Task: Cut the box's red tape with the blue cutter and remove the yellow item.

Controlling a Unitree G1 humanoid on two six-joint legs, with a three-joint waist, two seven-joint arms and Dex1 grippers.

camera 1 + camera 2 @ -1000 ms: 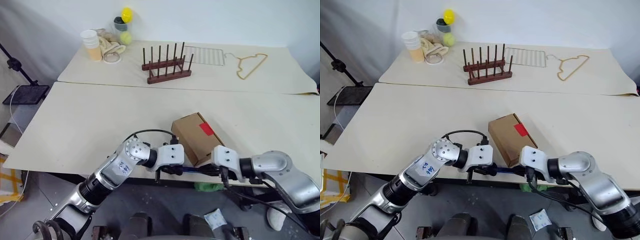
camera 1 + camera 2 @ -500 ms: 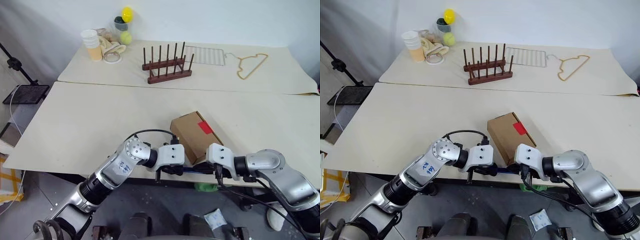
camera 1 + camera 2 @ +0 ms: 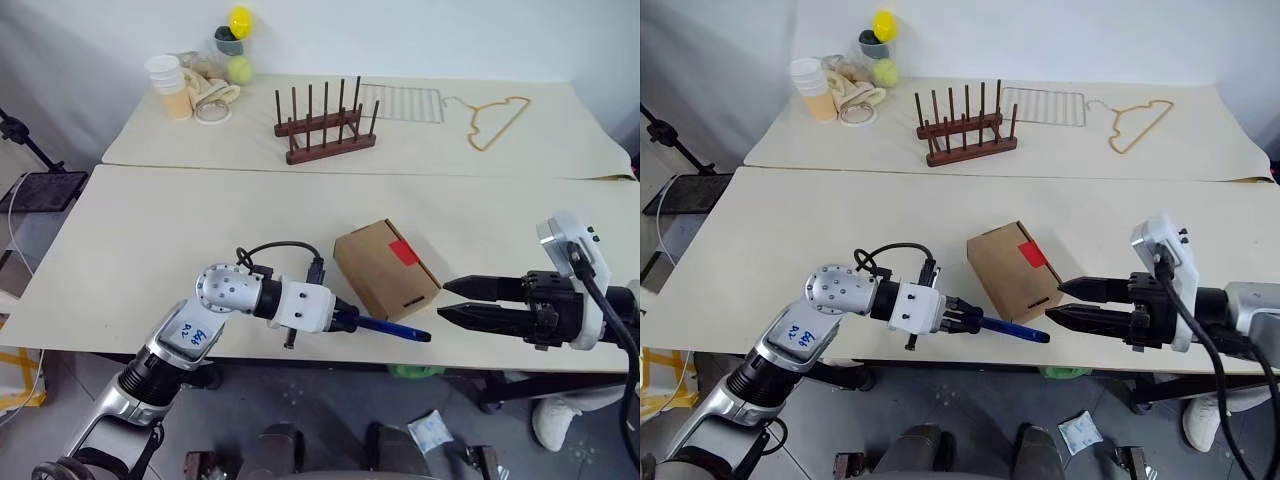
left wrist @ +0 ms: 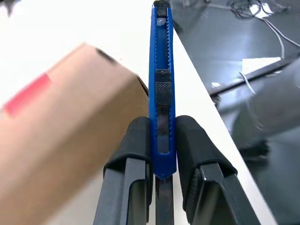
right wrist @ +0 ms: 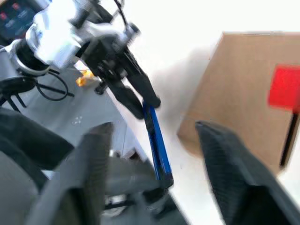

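left gripper (image 4: 161, 154) clamps slim blue cutter (image 3: 385, 327) | right gripper (image 3: 450, 300) spread (empty) | cardboard box (image 3: 384, 266)

One box (image 3: 384, 267), one blue cutter (image 3: 390, 328), one peg rack (image 3: 325, 127), one hanger (image 3: 498, 117), one wire rack (image 3: 405, 102); perhaps two balls (image 3: 240, 45)

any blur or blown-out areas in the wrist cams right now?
Right wrist view: motion-blurred throughout; its own fingers, the box and the left gripper are smeared, and the tabletop is blown out white. Left wrist view: the blue cutter between the fingers is sharp, the box and red tape are soft, and the table is overexposed.
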